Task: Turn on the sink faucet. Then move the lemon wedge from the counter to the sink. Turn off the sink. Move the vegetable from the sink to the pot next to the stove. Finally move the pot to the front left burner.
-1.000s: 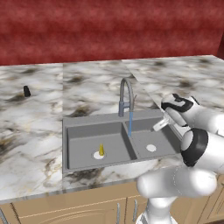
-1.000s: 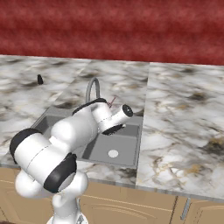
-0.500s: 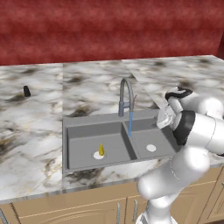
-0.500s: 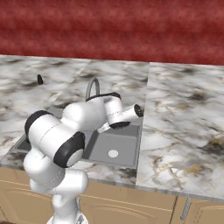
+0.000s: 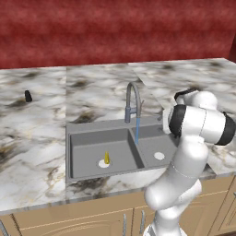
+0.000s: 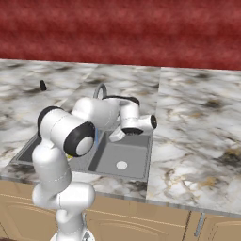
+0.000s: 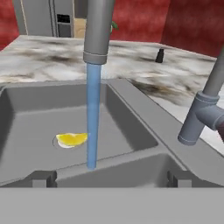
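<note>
— Lemon wedge (image 5: 106, 158) lies where?
— Left view: on the left drain of the sink (image 5: 83, 138), far from the hand.
— Right view?
— Gripper (image 6: 114, 136) hangs over the right basin.
— Hand view?
— Open fingers; sink faucet (image 7: 98, 30) pours blue water beside the wedge.

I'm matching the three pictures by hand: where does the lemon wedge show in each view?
Left base view: lemon wedge on the left basin's white drain, lower centre-left.
Right base view: not to be made out; the arm covers that basin.
Hand view: left of centre, on the far basin's drain.
Shared landmark: the sink faucet with its blue stream.
</note>
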You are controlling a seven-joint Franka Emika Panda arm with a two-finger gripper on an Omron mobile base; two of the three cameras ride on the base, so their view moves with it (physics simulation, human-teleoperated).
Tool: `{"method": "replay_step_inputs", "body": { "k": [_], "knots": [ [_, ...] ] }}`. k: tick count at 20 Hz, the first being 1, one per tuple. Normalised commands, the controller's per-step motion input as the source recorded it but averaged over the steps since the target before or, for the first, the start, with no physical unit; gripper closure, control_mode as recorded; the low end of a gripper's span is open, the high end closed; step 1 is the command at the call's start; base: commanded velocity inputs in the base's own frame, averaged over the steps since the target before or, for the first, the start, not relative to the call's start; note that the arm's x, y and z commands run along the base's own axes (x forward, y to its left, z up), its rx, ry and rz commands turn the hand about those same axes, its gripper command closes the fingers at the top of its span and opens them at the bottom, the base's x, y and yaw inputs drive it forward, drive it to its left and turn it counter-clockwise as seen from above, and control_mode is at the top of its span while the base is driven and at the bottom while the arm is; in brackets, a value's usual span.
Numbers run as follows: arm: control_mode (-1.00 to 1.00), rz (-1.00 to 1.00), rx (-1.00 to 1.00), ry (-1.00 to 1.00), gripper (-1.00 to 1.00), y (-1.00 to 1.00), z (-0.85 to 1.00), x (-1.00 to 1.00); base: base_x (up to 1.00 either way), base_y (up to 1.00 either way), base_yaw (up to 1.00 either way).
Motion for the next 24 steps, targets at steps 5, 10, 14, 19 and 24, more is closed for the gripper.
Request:
{"method": "replay_step_inputs", "body": {
  "k": [5,10,14,19,24],
  "knots": [
    [-1.00,0.02,0.01,-0.04,-1.00,0.00,0.00,0.54,0.00,0.00,0.00],
    [-1.00,0.00,0.00,-0.01,-1.00,0.03,0.00,0.58,0.00,0.00,0.00],
    [-1.00,0.00,0.00,0.00,-1.00,0.05,0.00,0.57,0.00,0.00,0.00],
    [-1.00,0.00,0.00,0.00,-1.00,0.03,0.00,0.51,0.00,0.00,0.00],
    [-1.00,0.00,0.00,0.04,-1.00,0.01,0.00,0.47,0.00,0.00,0.00]
  ]
}}
